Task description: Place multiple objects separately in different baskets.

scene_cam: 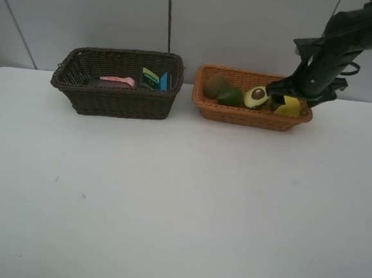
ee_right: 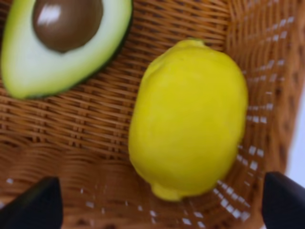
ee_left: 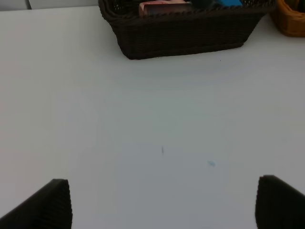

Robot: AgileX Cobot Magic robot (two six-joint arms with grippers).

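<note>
The orange-tan basket (scene_cam: 239,114) holds a brown kiwi (scene_cam: 215,84), a green round fruit (scene_cam: 230,96), a halved avocado with pit (scene_cam: 256,96) and a yellow lemon (scene_cam: 288,106). My right gripper (scene_cam: 285,95) hangs open over the basket's right end. In the right wrist view the lemon (ee_right: 188,119) lies loose on the weave (ee_right: 71,133) beside the avocado (ee_right: 62,43), ahead of the open gripper (ee_right: 159,205). The dark brown basket (scene_cam: 121,102) holds the pink bottle (scene_cam: 116,81). My left gripper (ee_left: 162,205) is open and empty above the table. Cup, case and pump bottle cannot be made out.
A green, yellow and blue item (scene_cam: 154,79) stands in the dark basket's right end. The two baskets sit side by side at the back of the white table (scene_cam: 168,202). The left wrist view shows the dark basket (ee_left: 186,33) and a corner of the orange basket (ee_left: 290,19).
</note>
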